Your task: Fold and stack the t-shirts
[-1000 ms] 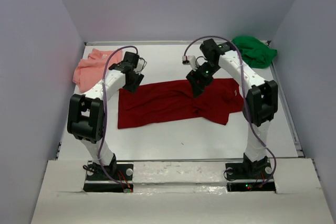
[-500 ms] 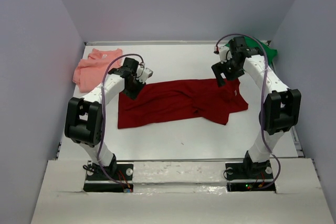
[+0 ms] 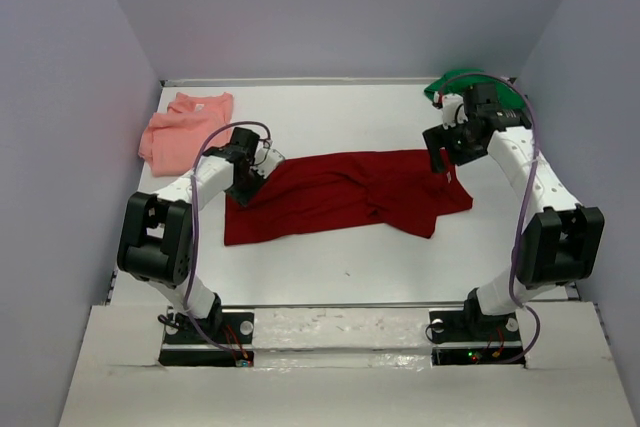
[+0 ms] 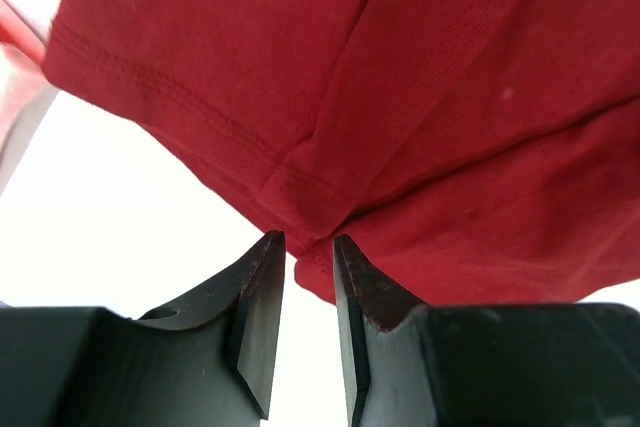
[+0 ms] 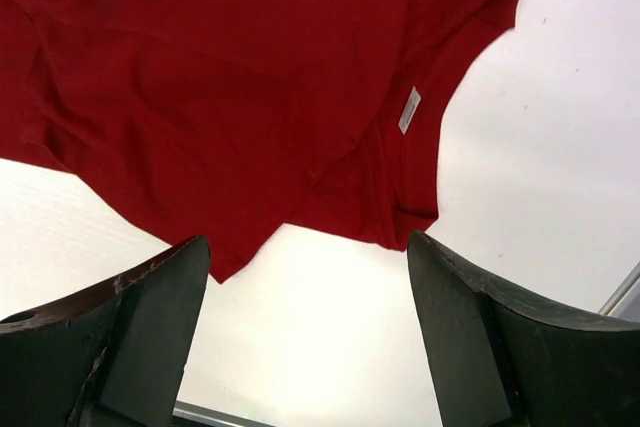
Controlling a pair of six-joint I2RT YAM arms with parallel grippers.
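Note:
The dark red t-shirt (image 3: 340, 192) lies spread across the middle of the table. My left gripper (image 3: 244, 187) is down at its far left corner. In the left wrist view the narrow jaws (image 4: 308, 239) are still part open at that bunched corner of red cloth (image 4: 420, 67). My right gripper (image 3: 441, 158) hovers over the shirt's far right end, open wide with nothing between its fingers (image 5: 308, 242). Below it are the red cloth (image 5: 200, 77) and its white neck label (image 5: 409, 110). The salmon pink t-shirt (image 3: 180, 127) lies crumpled at the back left. The green t-shirt (image 3: 450, 79) sits at the back right, mostly hidden by the right arm.
Pale walls close the table in on the left, back and right. A metal rail (image 3: 548, 217) runs along the right edge. Bare white tabletop (image 3: 350, 267) lies between the red shirt and the arm bases.
The left gripper has come down and partly closed at the red shirt's far left corner. The right arm has swung from the shirt's middle to its right end, staying open.

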